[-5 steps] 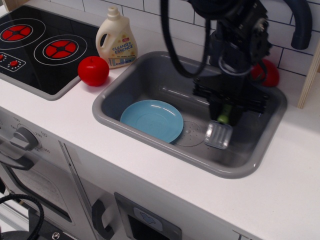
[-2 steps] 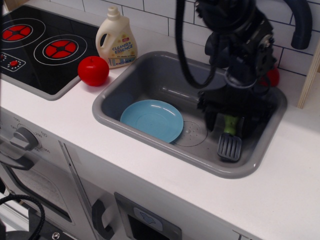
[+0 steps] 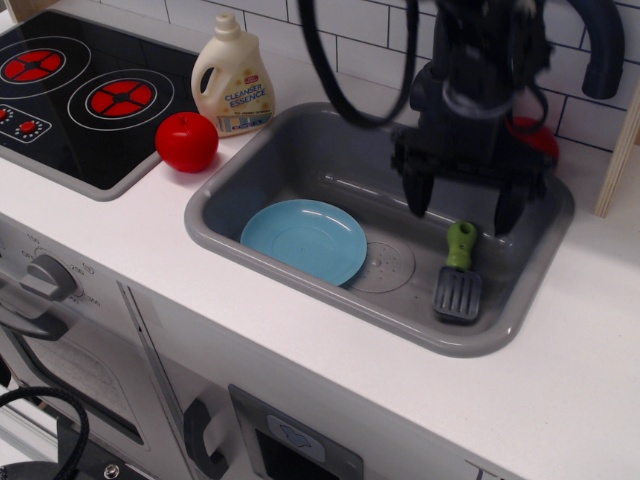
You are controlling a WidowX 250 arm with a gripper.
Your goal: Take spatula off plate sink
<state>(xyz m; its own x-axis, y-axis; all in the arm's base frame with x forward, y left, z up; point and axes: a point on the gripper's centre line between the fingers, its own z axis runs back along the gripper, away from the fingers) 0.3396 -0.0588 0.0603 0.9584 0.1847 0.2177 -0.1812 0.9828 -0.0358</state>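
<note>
The spatula (image 3: 459,274), with a lime-green handle and grey slotted blade, lies flat on the bottom of the grey sink (image 3: 250,160) at its right end. The light-blue plate (image 3: 303,240) sits in the sink's left half and holds nothing. My black gripper (image 3: 462,208) hangs open above the spatula's handle, its two fingers (image 3: 416,195) spread wide and clear of it. It holds nothing.
A red ball (image 3: 187,141) and a cream cleanser bottle (image 3: 233,80) stand on the counter left of the sink. A black stovetop (image 3: 70,95) is at the far left. A red object (image 3: 535,138) sits behind the gripper. A dark faucet (image 3: 603,50) curves at the top right.
The gripper lowered the spatula to the sink floor at the right end, opened its fingers and rose clear. The spatula now lies free. The plate has not moved.
</note>
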